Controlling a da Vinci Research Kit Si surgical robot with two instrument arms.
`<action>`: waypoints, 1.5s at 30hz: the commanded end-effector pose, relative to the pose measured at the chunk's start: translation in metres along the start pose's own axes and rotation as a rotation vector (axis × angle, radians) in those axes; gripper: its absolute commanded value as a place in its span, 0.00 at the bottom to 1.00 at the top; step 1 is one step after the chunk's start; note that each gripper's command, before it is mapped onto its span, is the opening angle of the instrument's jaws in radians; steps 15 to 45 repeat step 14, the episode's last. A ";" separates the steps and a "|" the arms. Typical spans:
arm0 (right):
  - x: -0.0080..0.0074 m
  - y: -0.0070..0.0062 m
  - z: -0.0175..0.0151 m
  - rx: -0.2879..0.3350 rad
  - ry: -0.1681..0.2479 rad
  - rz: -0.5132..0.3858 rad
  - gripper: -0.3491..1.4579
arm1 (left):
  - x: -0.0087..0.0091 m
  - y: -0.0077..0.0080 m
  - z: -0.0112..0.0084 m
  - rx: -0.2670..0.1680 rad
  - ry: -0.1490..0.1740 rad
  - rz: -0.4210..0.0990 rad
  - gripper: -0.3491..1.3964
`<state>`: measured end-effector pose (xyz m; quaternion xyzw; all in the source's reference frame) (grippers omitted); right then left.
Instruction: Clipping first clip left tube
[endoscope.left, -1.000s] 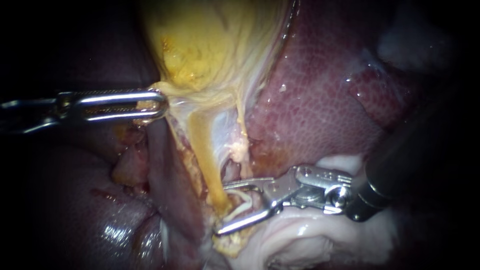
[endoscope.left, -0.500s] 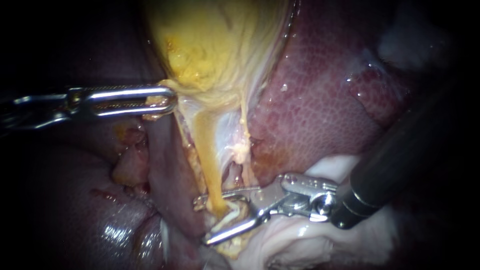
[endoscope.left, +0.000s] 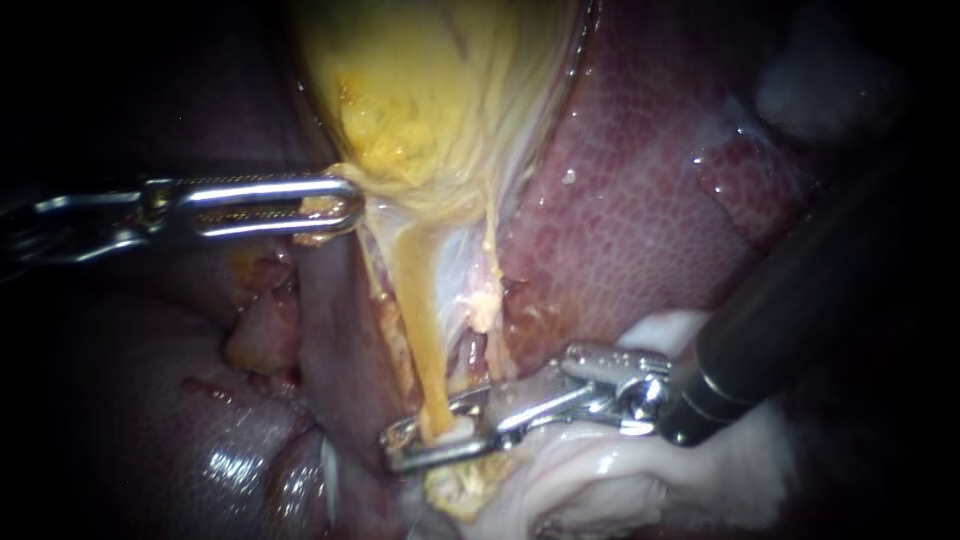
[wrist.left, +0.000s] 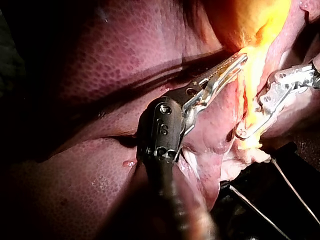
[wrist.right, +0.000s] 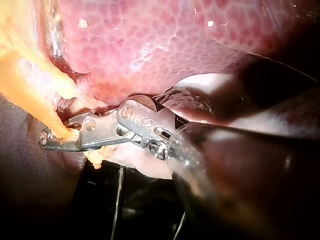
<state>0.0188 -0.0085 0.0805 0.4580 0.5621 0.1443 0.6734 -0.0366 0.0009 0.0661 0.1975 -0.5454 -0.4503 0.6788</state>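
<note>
The yellow gallbladder (endoscope.left: 430, 90) hangs at the top, and the left tube (endoscope.left: 420, 320) runs down from its neck as a yellow cord. A thinner right tube (endoscope.left: 490, 270) lies beside it. My left instrument (endoscope.left: 335, 205) is shut on the tissue at the gallbladder's neck and holds it to the left; it also shows in the left wrist view (wrist.left: 230, 67). My right instrument (endoscope.left: 398, 448) reaches across the low end of the left tube with both jaws pressed on it. A pale sliver of clip (endoscope.left: 460, 432) shows between them. The right wrist view shows the right instrument (wrist.right: 47, 140) closed on the left tube (wrist.right: 35, 95).
Mottled red liver (endoscope.left: 650, 200) fills the right and far side. Darker liver lobes (endoscope.left: 200, 420) lie at lower left. White gauze-like tissue (endoscope.left: 620, 470) sits under the right instrument's shaft (endoscope.left: 780, 320). The left wrist view shows the right instrument (wrist.left: 250, 131) ahead of my left instrument.
The right instrument's jaws slid leftward across the left tube and closed from wide open to pressed on it. The left instrument shifted slightly right with the gallbladder's neck.
</note>
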 end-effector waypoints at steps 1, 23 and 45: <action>-0.0002 0.0001 0.0001 -0.002 0.001 -0.002 0.00 | -0.0001 0.0000 -0.0001 0.001 0.000 0.000 0.00; -0.0003 0.0000 0.0000 -0.001 0.001 0.003 0.00 | -0.0001 0.0001 -0.0003 0.002 0.000 0.000 0.00; -0.0003 0.0000 0.0000 -0.001 0.001 0.003 0.00 | -0.0001 0.0001 -0.0003 0.002 0.000 0.000 0.00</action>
